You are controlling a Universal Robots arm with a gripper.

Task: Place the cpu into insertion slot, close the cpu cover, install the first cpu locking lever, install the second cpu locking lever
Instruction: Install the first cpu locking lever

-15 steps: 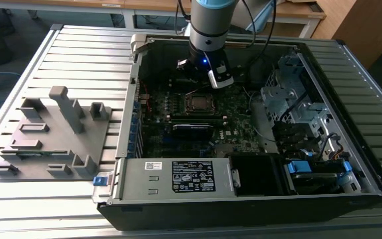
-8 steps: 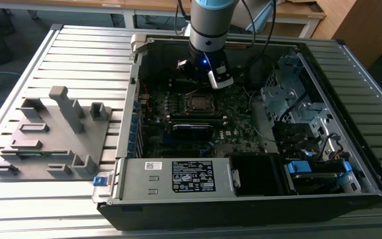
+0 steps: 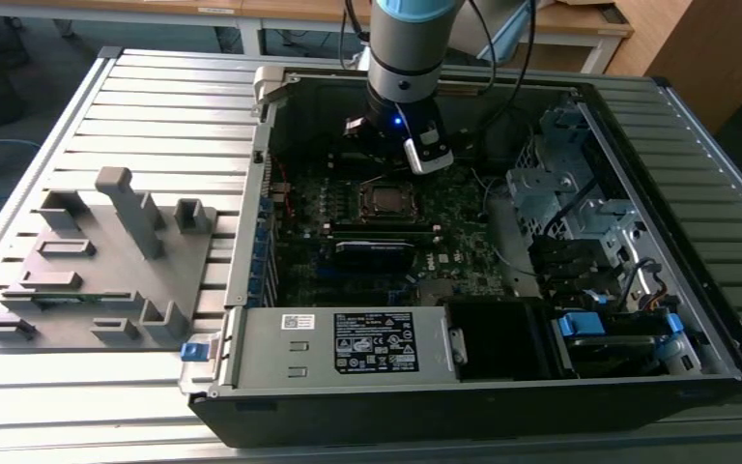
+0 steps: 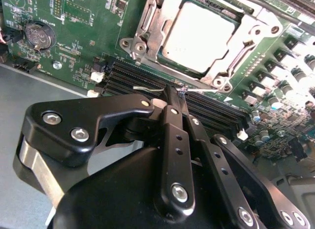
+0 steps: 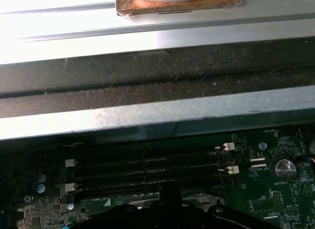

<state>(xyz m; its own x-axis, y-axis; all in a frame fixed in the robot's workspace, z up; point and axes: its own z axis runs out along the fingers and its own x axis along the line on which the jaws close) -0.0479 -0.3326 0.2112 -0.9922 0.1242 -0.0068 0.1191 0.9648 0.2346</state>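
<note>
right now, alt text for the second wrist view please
Black gripper, tips shut on a thin wire lever, above dark memory slots. Beyond it the cpu lies flat with the cover down around it, on a green motherboard.

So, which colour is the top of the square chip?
Dull silver-grey; the flat square metal chip shows best in the second wrist view.

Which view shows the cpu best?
The second wrist view: the cpu sits close up, framed by its metal cover. The exterior view shows it as a small square on the board. The first wrist view faces the memory slots.
</note>
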